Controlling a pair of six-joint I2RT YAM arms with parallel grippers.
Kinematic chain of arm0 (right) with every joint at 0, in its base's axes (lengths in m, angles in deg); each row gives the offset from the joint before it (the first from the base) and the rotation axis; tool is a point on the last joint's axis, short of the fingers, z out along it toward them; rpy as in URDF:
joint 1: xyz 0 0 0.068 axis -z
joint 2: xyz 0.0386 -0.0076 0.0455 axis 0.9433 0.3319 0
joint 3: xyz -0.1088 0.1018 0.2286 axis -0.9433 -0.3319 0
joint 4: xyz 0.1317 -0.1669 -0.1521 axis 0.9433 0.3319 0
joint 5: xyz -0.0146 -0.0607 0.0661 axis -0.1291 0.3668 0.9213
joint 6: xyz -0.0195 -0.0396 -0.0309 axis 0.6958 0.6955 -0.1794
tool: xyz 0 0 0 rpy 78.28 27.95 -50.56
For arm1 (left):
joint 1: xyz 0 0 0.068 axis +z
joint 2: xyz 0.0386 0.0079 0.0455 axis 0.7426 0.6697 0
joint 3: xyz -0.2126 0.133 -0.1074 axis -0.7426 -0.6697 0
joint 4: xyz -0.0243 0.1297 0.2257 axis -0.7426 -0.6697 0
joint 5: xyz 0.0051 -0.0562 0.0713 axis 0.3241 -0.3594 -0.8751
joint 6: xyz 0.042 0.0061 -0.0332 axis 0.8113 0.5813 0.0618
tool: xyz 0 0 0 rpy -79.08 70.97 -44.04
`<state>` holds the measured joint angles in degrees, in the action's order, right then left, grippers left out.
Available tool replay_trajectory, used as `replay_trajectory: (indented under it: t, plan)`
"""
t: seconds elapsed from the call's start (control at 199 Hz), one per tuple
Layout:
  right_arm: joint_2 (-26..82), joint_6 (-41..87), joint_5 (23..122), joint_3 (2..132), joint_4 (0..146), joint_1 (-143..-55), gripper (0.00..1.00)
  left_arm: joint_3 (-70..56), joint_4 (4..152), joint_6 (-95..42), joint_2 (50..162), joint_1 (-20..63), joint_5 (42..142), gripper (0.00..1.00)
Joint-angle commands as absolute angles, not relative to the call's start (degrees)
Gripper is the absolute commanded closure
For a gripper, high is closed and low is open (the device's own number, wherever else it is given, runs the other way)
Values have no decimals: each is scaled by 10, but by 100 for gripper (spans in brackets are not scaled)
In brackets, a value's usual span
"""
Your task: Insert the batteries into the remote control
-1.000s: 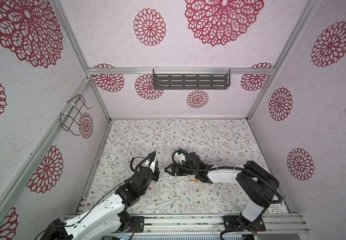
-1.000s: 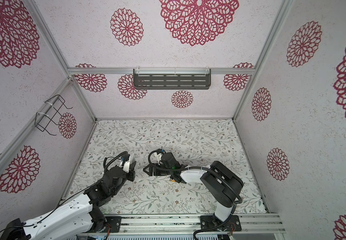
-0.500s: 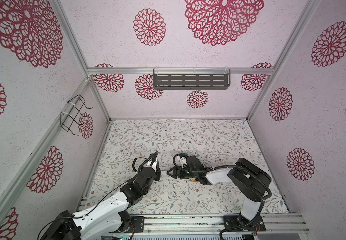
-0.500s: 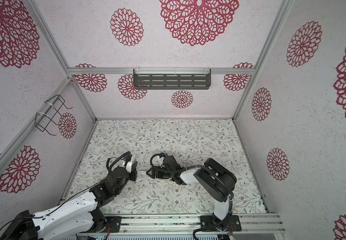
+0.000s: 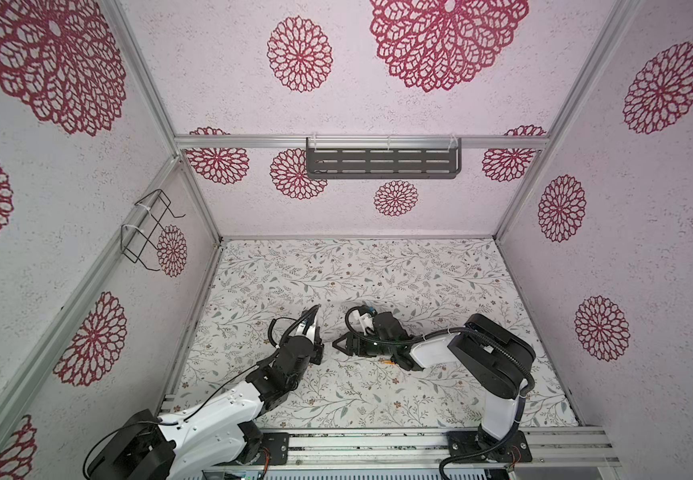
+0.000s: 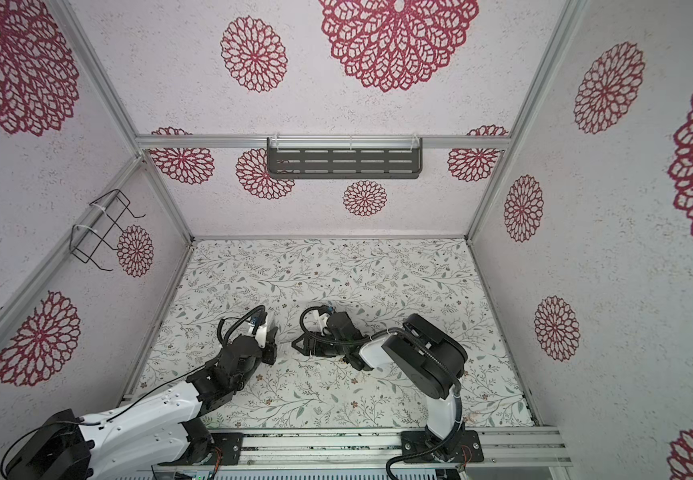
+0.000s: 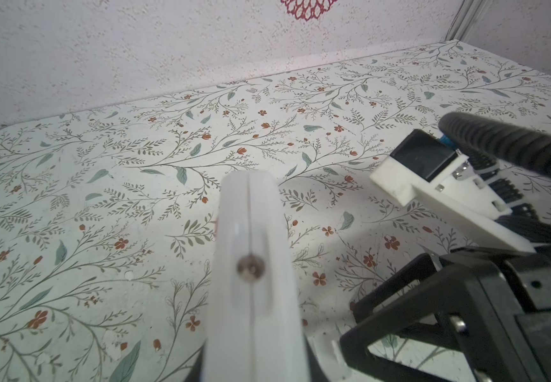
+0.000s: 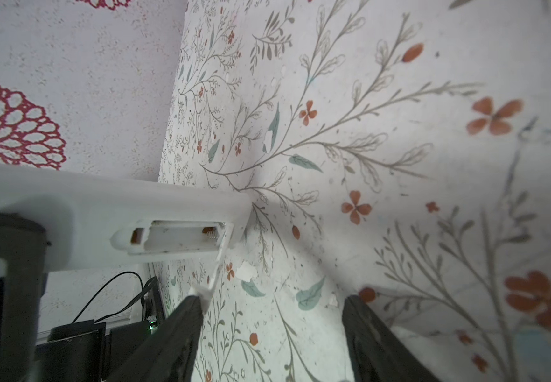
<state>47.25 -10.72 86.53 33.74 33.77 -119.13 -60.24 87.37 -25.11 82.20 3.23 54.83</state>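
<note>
White plastic, the remote control [image 8: 102, 211] sits clamped in the left pincer [image 5: 316, 345], its empty battery bay [image 8: 181, 238] facing the right pincer [image 8: 272, 299], whose jaws stand apart, one fingertip touching the dangling cover [image 8: 216, 268]. One orange battery [image 5: 386, 363] lies behind that pincer, beneath its arm. Closing or pushing now could, I judge, snap the thin cover or twist the remote out of its clamp.

Floral-print table [image 5: 378, 270] — one orange battery [image 5: 387, 363] lies on it.
</note>
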Motion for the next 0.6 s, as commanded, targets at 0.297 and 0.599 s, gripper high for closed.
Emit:
replay_trajectory:
  t: [0.297, 0.599]
  plan:
    - [574, -238, 952, 316, 63, -1185, 34, -606, 907, -261, 802, 29, 551, 100]
    - [593, -256, 954, 317, 40, -1184, 30, -608, 896, -260, 791, 29, 547, 100]
